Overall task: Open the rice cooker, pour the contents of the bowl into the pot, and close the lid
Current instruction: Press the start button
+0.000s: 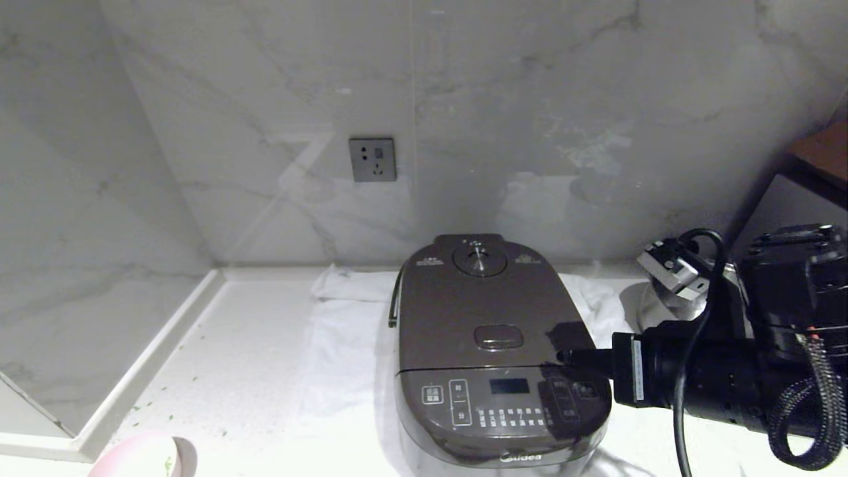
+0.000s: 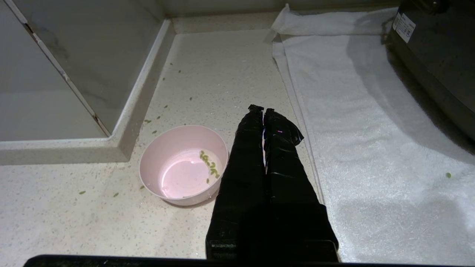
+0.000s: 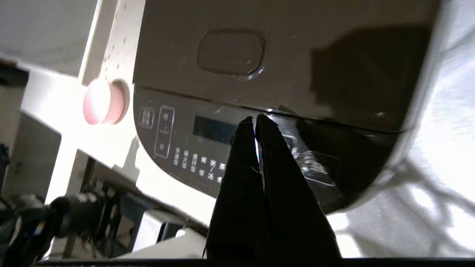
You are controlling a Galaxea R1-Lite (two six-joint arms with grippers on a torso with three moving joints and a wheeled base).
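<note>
Head view: rice cooker (image 1: pixel 497 351) sits on a white towel (image 1: pixel 344 344) on the bench (image 1: pixel 232 371), lid (image 1: pixel 487 305) down and closed. Right gripper (image 3: pixel 255 120) reaches in from the cooker's right side, fingers pressed together, tips over the seam between lid and button panel (image 1: pixel 503 404). Left gripper (image 2: pixel 262 110) hangs over the bench, fingers together, holding nothing. Bowl (image 2: pixel 183 165) stands just beside it, a few green contents (image 2: pixel 209 167) inside. Steel pan (image 1: pixel 652 305) behind the right arm.

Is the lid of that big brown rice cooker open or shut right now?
Shut. The lid lies flat on the rice cooker, its front edge meeting the button panel with no pot showing inside.
</note>
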